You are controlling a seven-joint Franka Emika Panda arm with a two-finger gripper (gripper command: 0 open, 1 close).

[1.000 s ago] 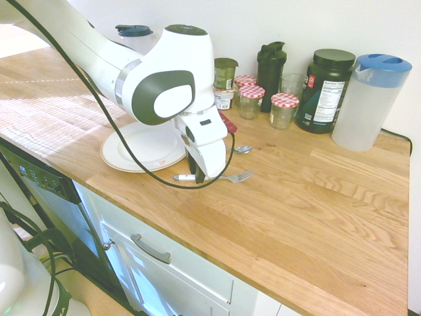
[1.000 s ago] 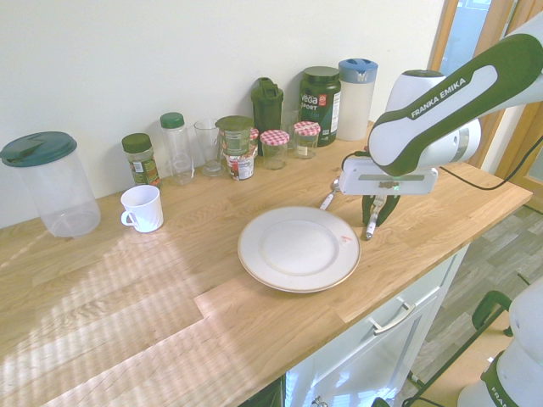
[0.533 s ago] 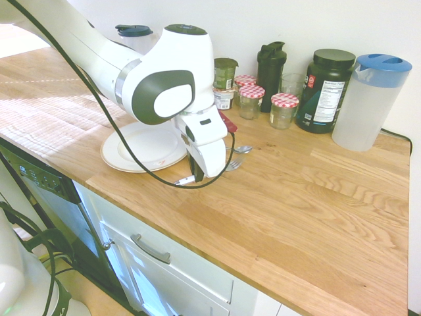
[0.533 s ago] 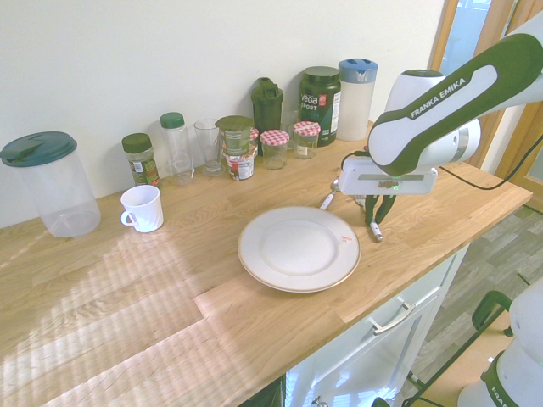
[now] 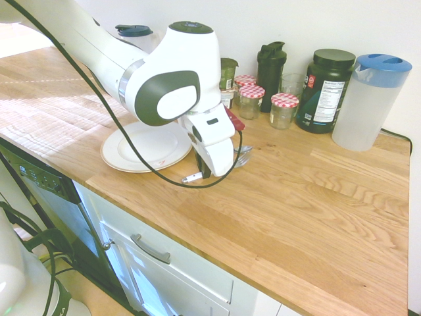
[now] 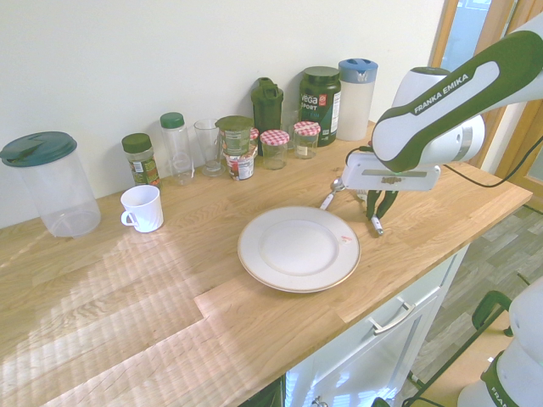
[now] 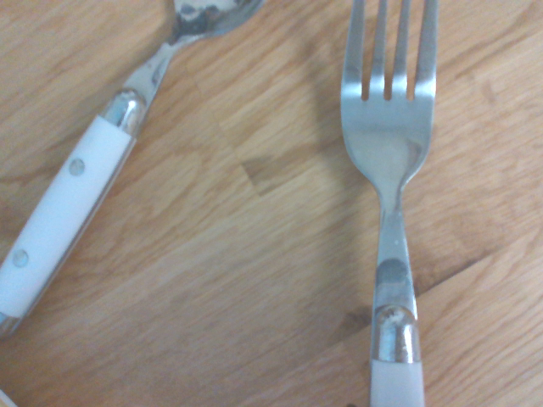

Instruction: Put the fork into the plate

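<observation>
The fork [image 5: 193, 177], white-handled with silver tines [image 5: 243, 158], is held near the middle of its handle by my gripper [image 5: 205, 172], which is shut on it. It hangs just above the wooden counter, roughly level. From the other side the handle end [image 6: 376, 227] pokes out below the fingers. The wrist view shows the fork [image 7: 389, 144] close up over the wood. The round cream plate [image 5: 141, 148] lies beside the gripper, toward the arm's base; it is bare, with a small red mark on its rim [image 6: 345, 239].
A white-handled spoon [image 6: 329, 197] lies on the counter between plate and jars, also in the wrist view as the spoon [image 7: 59, 220]. Jars, a black shaker [image 5: 270, 66], a dark tub [image 5: 325, 81] and a pitcher [image 5: 368, 99] line the wall. A white mug [image 6: 142, 208] stands further along.
The fingers have closed on the fork's handle and the hand has risen a little, taking the fork off the counter. The plate and spoon have not moved.
</observation>
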